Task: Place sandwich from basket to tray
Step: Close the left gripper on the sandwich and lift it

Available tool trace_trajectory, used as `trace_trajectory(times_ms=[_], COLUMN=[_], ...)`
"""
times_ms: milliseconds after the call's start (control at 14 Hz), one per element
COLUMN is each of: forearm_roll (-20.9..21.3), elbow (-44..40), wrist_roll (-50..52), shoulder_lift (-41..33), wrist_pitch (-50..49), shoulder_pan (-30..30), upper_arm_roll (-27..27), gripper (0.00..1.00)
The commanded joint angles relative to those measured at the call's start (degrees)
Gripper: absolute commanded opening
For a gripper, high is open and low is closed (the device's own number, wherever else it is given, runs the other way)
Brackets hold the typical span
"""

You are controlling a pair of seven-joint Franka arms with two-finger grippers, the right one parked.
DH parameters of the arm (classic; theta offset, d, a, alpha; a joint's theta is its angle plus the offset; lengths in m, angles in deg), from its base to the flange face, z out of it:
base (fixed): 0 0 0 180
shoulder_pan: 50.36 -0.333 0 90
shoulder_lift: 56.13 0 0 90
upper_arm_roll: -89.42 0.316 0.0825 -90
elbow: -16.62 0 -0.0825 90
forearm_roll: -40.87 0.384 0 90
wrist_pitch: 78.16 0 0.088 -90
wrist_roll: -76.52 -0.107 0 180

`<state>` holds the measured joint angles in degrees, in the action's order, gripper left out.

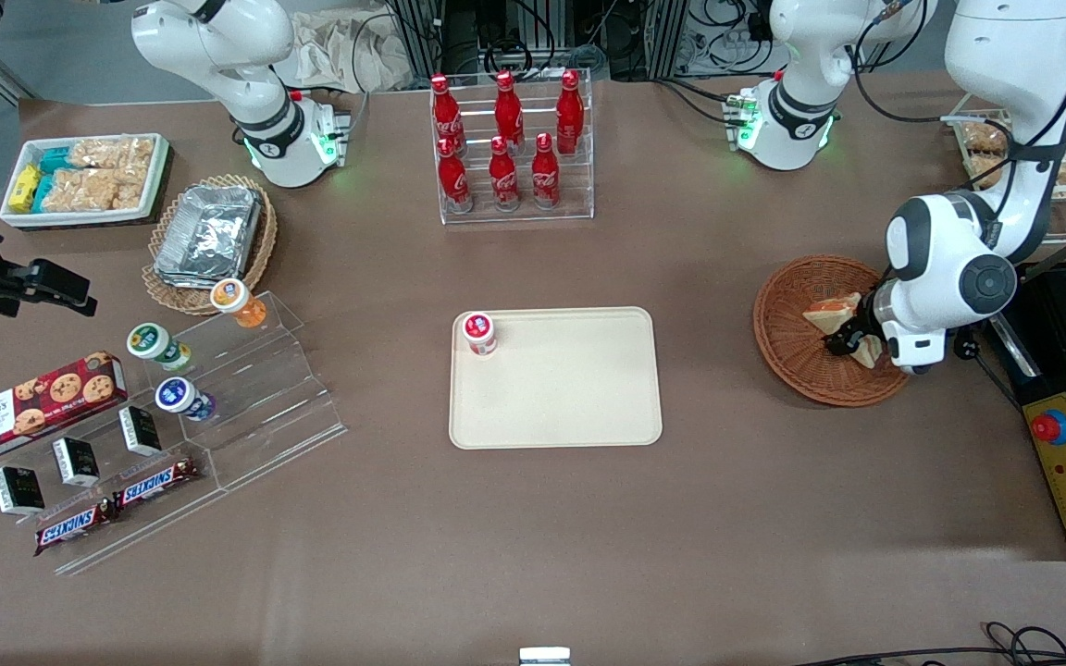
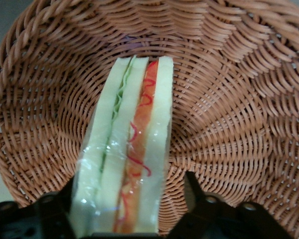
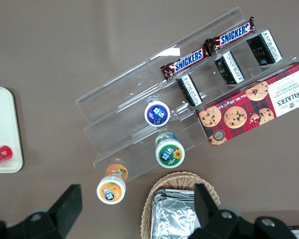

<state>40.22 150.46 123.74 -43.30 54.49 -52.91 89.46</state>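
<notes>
Grasp step: gripper (image 2: 129, 209) is down in the basket (image 1: 787, 319), fingers apart astride the wrapped sandwich (image 2: 127, 164), not clamped yet. Next: close, lift clear, carry to the tray (image 1: 570, 398) mid-worktop, avoiding the red-capped cup (image 1: 479, 333).

We see the sandwich (image 2: 127, 149) in the basket (image 1: 797, 324), toward the working arm's end of the surface (image 1: 533, 536). Our gripper (image 1: 852, 347) sits over it, fingers (image 2: 199, 199) either side. The tray (image 1: 570, 407) lies mid-surface, well apart.
</notes>
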Motion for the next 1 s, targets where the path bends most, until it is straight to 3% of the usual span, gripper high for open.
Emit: trace_trajectory(times_ms=[0,500,929], forearm_roll=[-0.06,1.17,2.40], elbow=[0.46,-3.74,-22.89], wrist_roll=[2.96,2.08,-2.48], shoulder_lift=[-0.70,-8.78,-9.06], wrist_pitch=[2.09,-10.63,-33.39], shoulder_pan=[0.09,0.53,0.70], upper_arm_roll=[-0.21,-0.56,-3.55], gripper=[0.32,0.31,0.32])
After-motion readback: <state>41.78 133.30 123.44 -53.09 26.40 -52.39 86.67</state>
